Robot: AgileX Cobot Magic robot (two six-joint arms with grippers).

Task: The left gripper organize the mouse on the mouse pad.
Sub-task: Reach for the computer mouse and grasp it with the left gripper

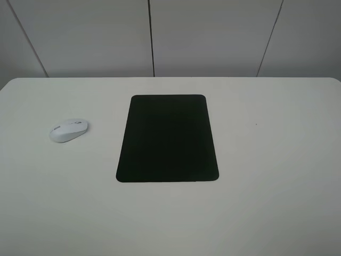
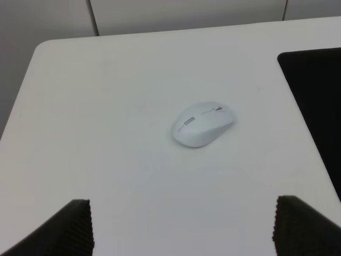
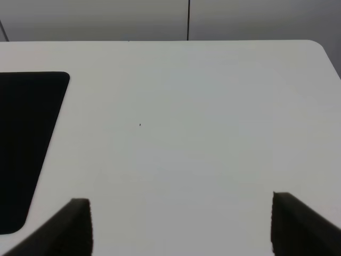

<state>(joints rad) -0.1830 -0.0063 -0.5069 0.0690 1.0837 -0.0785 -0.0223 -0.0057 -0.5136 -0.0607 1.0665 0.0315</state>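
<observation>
Mouse [image 1: 69,130] smooth white oval; pad [image 1: 167,138] matte black rect.

A smooth white surface [image 1: 277,202] with rounded far corners fills most of the view. Behind it stands a pale grey panelled wall [image 1: 213,37], split by thin dark seams [image 1: 152,37]. One tiny dark speck [image 1: 256,125] marks the surface's right side.

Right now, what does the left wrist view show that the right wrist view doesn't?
Left wrist only: the white mouse, lying on bare table clear of the mouse pad, ahead of the open left pincer. Right wrist only: the open right pincer and a tiny dark speck. Both: the white table and one edge of the black mouse pad.
</observation>
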